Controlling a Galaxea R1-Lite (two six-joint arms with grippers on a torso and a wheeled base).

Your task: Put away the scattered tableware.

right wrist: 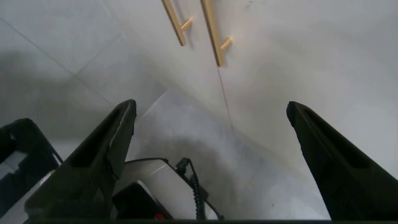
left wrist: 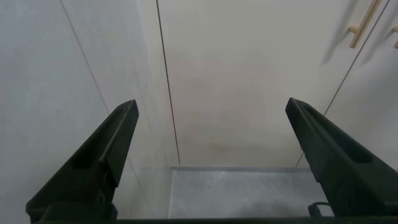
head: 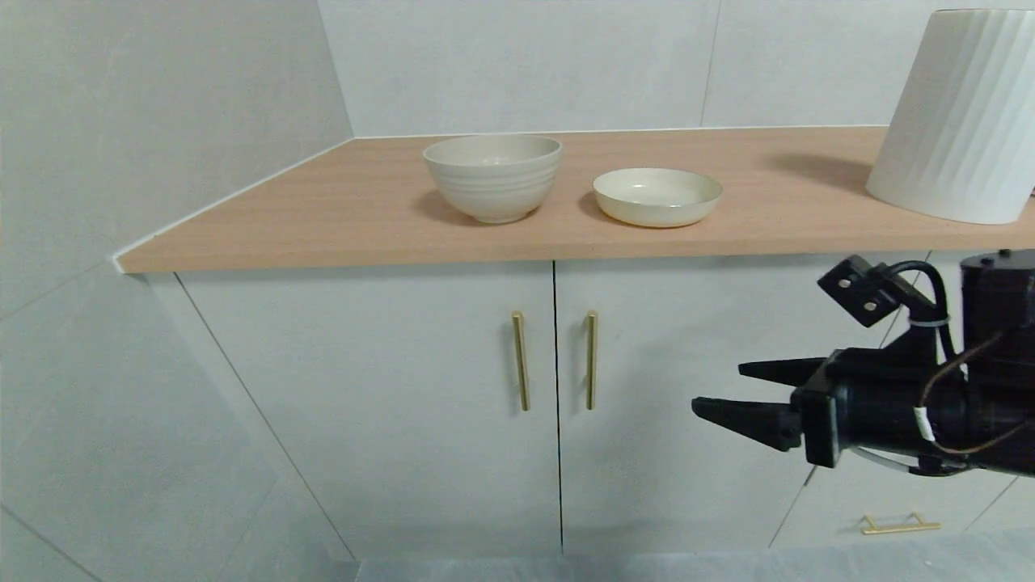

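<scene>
A deep beige ribbed bowl [head: 493, 175] stands on the wooden countertop [head: 364, 218], left of centre. To its right sits a shallow cream dish [head: 656, 196]. My right gripper [head: 720, 390] hangs open and empty in front of the right cabinet door [head: 671, 388], below the counter edge and well under the dish. In the right wrist view its fingers [right wrist: 102, 155] spread wide toward the two brass handles [right wrist: 211, 31]. My left gripper [left wrist: 211, 112] is open and empty, facing a pale cabinet panel and the floor.
A large white ribbed lampshade-like object [head: 962, 121] stands at the counter's right end. Two closed cabinet doors with vertical brass handles [head: 521, 360] sit under the counter; a drawer handle [head: 899, 524] lies low at right. Tiled walls close in the left side and back.
</scene>
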